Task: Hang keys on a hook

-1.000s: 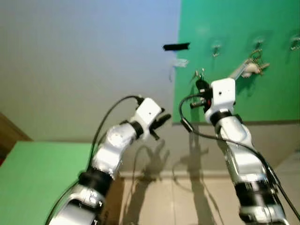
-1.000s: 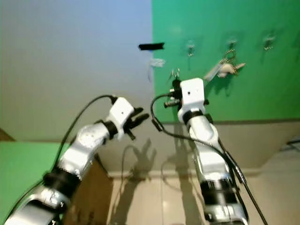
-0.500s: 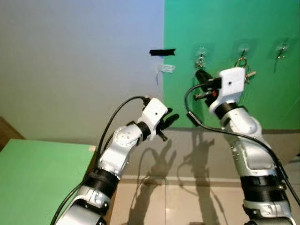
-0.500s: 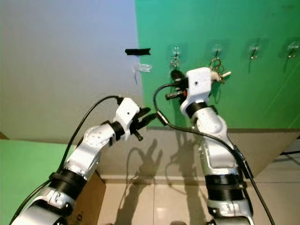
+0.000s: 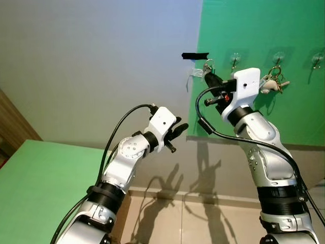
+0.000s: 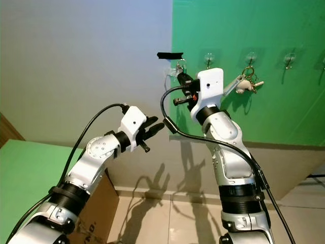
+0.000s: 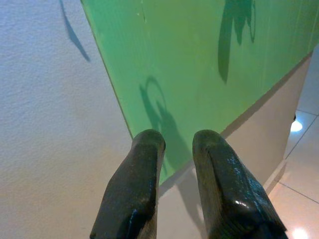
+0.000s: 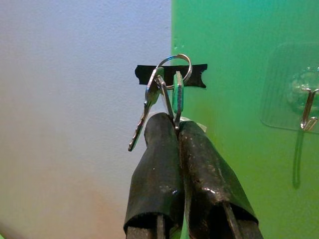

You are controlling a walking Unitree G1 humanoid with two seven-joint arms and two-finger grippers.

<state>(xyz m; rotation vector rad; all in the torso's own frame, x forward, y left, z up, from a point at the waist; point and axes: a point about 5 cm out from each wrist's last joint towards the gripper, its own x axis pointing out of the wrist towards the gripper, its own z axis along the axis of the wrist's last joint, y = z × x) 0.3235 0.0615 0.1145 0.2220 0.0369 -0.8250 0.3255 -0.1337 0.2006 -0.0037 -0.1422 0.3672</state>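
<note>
My right gripper [image 5: 207, 77] is raised toward the green wall panel [image 5: 264, 30] and shut on a small bunch of keys [image 8: 160, 88] on a silver ring. The keys stick up above its fingertips [image 8: 160, 130], in front of a strip of black tape [image 5: 195, 55] at the panel's left edge. Four clear adhesive hooks [image 5: 234, 60] sit in a row on the panel; the nearest is right of the gripper and bare. Another key bunch [image 5: 273, 82] hangs from the second hook [image 5: 277, 57] from the left. My left gripper [image 5: 179, 129] is held lower, its fingers [image 7: 142, 169] slightly apart and holding nothing.
A grey-white wall [image 5: 101, 61] fills the left side. A green surface [image 5: 30, 188] lies at lower left with a cardboard box [image 6: 96, 213] beside it. Tiled floor [image 5: 203, 223] and a beige skirting band run below the panel.
The camera view has shifted. Relative to the hooks, my right gripper with the keys went from just under the leftmost hook to its left, by the black tape. The left arm keeps its pose.
</note>
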